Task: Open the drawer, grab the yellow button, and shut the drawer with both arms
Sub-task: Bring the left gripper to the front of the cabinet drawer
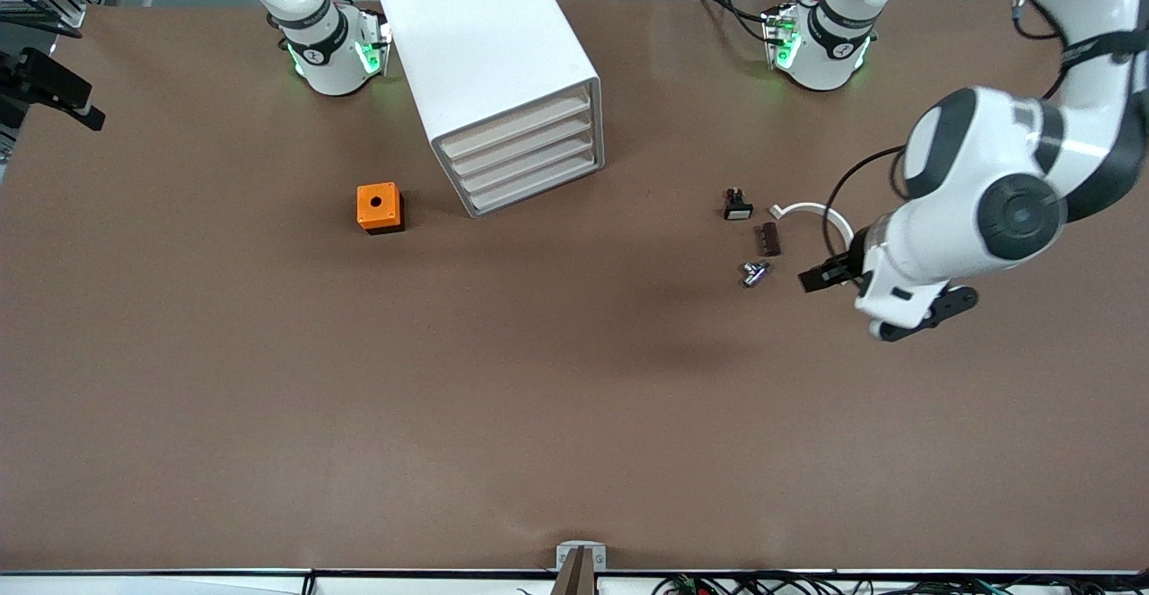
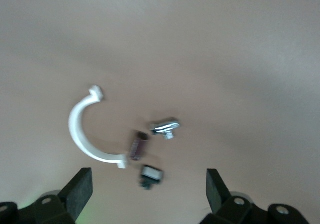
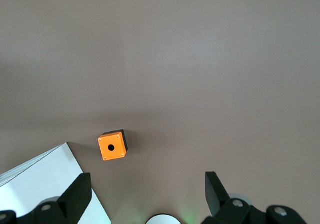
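The cabinet (image 1: 489,56) stood on the table near the right arm's base, turned a bit to one side. All four of its drawers were shut. The drawer (image 1: 516,125) to open was the top one. The button was not in sight, so it was likely inside that shut drawer.

The right gripper (image 3: 149,191) hung high over the table by its own base, with its fingers wide apart and nothing in them. Below it were the orange cube (image 3: 112,146) and a corner of the cabinet. The left gripper (image 2: 148,194) was over the table toward the left arm's end, with its fingers apart and empty too. Under it lay small parts: a white curved clip (image 2: 80,131), a brown piece (image 2: 138,146), a silver part (image 2: 165,127) and a black part with a white face (image 2: 151,174).

The first step, opening the drawer, had not begun. To do it well, one gripper should come in low and level at the top front only, because the fronts sit close together and are thin. No handle could be seen, so the fingers would need to catch the edge with care. The pull should go straight out the way the cabinet faces, not straight toward the camera. The cabinet might slide, so the other arm could hold it steady.
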Robot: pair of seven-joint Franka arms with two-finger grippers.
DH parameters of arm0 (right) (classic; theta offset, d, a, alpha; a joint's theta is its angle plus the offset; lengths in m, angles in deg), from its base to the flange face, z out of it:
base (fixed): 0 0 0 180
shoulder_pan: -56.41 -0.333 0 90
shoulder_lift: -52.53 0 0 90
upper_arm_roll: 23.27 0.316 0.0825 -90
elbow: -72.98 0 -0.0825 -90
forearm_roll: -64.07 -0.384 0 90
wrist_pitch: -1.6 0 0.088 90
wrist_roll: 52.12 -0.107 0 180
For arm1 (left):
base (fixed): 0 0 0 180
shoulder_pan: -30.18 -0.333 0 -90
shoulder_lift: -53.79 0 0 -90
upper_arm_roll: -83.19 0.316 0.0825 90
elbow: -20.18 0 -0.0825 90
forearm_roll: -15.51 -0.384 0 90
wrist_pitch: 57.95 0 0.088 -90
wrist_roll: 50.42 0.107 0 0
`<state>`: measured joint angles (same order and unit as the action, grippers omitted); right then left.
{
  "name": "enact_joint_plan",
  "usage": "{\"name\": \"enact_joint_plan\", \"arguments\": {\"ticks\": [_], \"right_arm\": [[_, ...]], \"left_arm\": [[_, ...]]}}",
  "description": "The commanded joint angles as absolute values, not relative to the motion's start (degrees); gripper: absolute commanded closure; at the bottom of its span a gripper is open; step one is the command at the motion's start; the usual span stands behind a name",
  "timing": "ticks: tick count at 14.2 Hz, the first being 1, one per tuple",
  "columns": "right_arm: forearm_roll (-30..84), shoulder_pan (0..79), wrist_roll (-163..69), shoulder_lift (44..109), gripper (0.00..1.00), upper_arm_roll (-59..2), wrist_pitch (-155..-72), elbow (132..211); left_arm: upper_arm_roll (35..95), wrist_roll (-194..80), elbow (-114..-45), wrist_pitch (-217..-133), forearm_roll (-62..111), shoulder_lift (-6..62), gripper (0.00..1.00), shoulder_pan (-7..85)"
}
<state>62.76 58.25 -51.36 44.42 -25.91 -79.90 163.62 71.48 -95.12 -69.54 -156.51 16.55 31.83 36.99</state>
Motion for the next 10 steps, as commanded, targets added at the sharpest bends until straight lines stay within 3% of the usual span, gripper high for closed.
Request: {"name": "enact_joint_plan", "arguments": {"ticks": [1, 5, 10], "right_arm": [[62.5, 58.7, -51.4, 45.4, 0.00, -25.8, -80.1, 163.0], [62.1, 58.8, -51.6, 53.6, 0.00, -25.7, -81.6, 162.1], [62.0, 58.9, -51.5, 56.7, 0.00, -25.7, -81.6, 160.7]], "left_arm": [[71.6, -105.2, -67.4, -159.0, 18.7, 26.6, 0.00, 39.0], [71.6, -120.3, -65.0, -163.3, 25.2, 20.8, 0.00, 43.4], [71.6, -138.0, -61.8, -164.7, 31.8, 16.8, 0.00, 52.3]]}}
